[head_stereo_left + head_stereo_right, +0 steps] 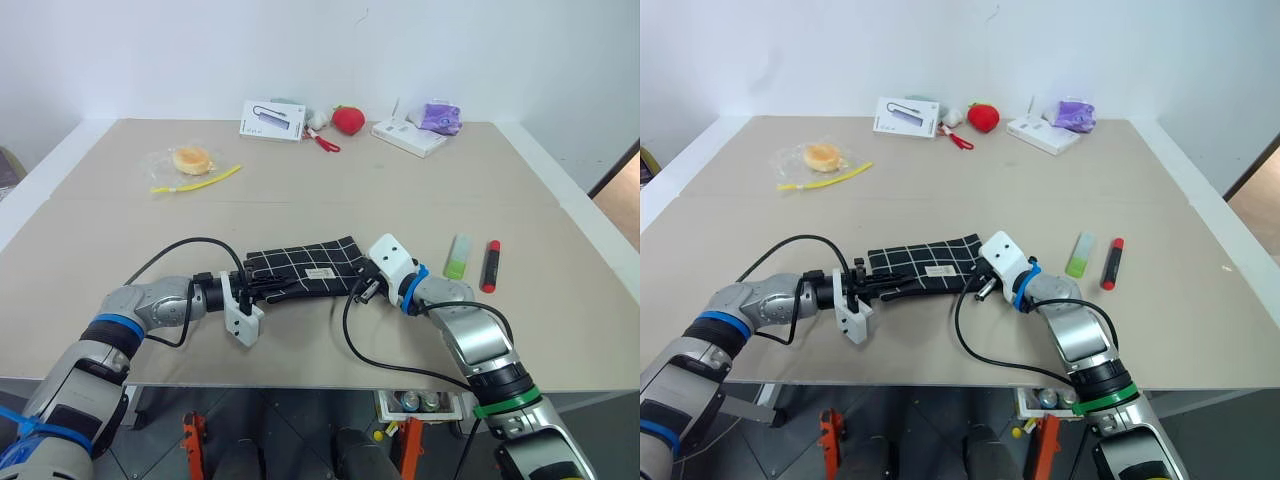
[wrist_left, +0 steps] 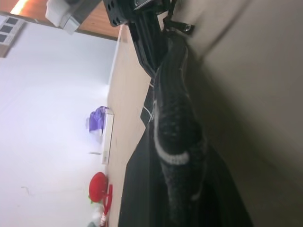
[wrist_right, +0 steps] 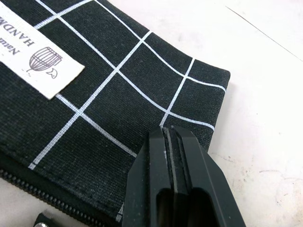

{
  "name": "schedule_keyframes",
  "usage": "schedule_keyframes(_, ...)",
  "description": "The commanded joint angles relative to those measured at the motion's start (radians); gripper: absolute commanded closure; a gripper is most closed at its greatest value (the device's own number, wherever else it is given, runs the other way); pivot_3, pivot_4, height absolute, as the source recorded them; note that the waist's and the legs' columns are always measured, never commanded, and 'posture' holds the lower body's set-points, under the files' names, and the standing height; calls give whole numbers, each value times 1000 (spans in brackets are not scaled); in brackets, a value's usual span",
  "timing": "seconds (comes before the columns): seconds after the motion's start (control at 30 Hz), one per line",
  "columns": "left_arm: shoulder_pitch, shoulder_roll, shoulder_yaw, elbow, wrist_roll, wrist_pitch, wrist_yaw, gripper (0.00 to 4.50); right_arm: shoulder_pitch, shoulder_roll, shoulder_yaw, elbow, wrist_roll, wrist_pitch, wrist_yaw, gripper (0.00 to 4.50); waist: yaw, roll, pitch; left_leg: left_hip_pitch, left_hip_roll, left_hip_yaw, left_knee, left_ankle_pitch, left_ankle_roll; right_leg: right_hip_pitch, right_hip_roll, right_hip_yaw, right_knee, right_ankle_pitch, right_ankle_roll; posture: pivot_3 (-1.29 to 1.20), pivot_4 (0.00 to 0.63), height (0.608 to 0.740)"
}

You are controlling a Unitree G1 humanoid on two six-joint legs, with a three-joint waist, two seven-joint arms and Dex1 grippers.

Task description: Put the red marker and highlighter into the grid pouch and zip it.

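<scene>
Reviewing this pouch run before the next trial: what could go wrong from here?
1. Both tools grip the pouch: left tool at one end, right tool shut on the other corner. Pulling apart could drag or crumple it rather than open it.
2. The marker and highlighter lie loose on the table beside the right arm; a swing might knock them away.

Your left gripper (image 1: pixel 262 287) points right, jaws shut. Your right gripper (image 3: pixel 176 156) angles left — jaws pressed together.
</scene>
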Motion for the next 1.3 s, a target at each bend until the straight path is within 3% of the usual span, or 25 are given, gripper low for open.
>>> schedule_keyframes(0.03, 35, -9, -47, 6, -31, 13, -64, 4412, 5, 7, -3, -1, -4, 1, 4, 4500, 0, 0, 0, 0, 0, 0, 0, 0, 0, 0, 0, 0, 0, 0, 0, 0, 150, 734)
schedule_keyframes(0.17, 40, -14, -48, -2, -93, 39, -130, 4412, 9, 22, -118, -54, 89, 22, 1, 4500, 0, 0, 0, 0, 0, 0, -1, 0, 0, -1, 0, 0, 0, -1, 0, 0, 150, 734)
schedule_keyframes(0.27, 46, -14, -46, -14, -125, 56, -168, 4500, 28, 13, -238, -134, 227, 96, 50, 3602, 2, 0, 0, -1, -1, 0, -4, 0, 0, -1, -1, 0, 0, -2, 1, 0, 150, 734)
schedule_keyframes(0.5, 69, -20, -41, -52, -169, 80, -216, 4500, 80, -10, -425, -305, 420, 394, -7, 108, 3, 0, 0, -1, -2, -5, -10, 0, 0, -1, -1, -2, -1, -6, -1, 0, 150, 734)
schedule_keyframes(0.7, 79, -22, -36, -71, -198, 108, -253, 4500, 131, -45, -415, -340, 436, 550, -65, 108, 4, 0, 0, -1, -3, -7, -11, 0, 0, -1, -2, -5, -1, -8, -2, 0, 150, 734)
schedule_keyframes(0.87, 82, -28, -36, -81, -213, 120, -271, 4500, 126, -4, -394, -362, 450, 628, -127, 108, 4, 0, 0, -1, -3, -7, -11, 0, 0, -1, -2, -5, -1, -8, -2, 0, 150, 734)
schedule_keyframes(1.1, 91, -33, -33, -101, -221, 132, -283, 4500, 106, 88, -349, -345, 434, 601, -193, 108, 4, 1, 0, -1, -3, -9, -11, 0, 0, -1, -2, -6, -1, -9, -2, 0, 150, 734)
schedule_keyframes(1.2, 98, -31, -29, -109, -221, 137, -284, 4500, 110, 72, -322, -334, 424, 593, -192, 864, 4, 1, 0, -2, -3, -9, -11, 0, 0, -1, -2, -5, -2, -9, -2, 0, 150, 734)
schedule_keyframes(1.3, 102, -30, -26, -116, -224, 141, -285, 4500, 116, 52, -308, -333, 421, 596, -187, 2219, 4, 1, 0, -3, -3, -9, -12, 0, -1, -1, -2, -6, -2, -10, -2, 0, 150, 734)
